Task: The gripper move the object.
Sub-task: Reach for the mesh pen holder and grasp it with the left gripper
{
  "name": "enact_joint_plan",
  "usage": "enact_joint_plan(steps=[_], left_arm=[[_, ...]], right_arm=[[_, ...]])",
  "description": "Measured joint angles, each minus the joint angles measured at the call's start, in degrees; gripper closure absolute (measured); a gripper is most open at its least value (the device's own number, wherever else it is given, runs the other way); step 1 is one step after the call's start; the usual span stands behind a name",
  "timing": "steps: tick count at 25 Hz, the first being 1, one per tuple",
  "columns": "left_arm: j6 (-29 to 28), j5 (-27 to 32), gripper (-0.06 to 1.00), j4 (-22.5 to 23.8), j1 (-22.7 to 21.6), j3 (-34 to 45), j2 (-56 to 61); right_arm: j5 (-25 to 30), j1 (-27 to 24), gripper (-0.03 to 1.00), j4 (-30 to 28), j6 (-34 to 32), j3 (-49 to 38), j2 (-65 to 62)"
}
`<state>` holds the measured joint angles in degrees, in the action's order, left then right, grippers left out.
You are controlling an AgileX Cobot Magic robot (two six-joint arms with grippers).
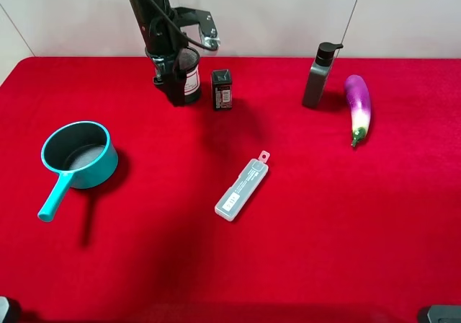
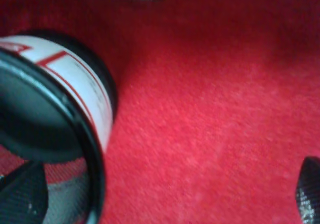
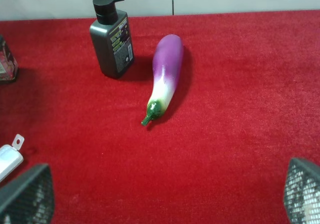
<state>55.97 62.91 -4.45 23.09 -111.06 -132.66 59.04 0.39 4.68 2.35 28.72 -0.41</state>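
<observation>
1. The left gripper is spread wide: one finger is seen in front of the rim of the cup, the other well outside.
2. The right gripper is held open, nothing between.
3. One cup is counted, at the far side of the red cloth, just beside one box.
4. One bottle, one eggplant, one saucepan and one clear case are counted.
5. The cup is partly hidden by the arm.

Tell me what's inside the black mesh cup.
Nothing is seen inside the mesh cup; the arm covers part of it from above.
</observation>
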Motion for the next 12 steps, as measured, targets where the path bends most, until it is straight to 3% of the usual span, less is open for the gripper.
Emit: enact_joint_plan(steps=[12], left_arm=[[5.10, -6.12, 0.01, 1.07, 0.00, 0.00, -4.25]], right_arm=[[0.00, 0.00, 0.27, 0.00, 0.00, 0.00, 0.00]])
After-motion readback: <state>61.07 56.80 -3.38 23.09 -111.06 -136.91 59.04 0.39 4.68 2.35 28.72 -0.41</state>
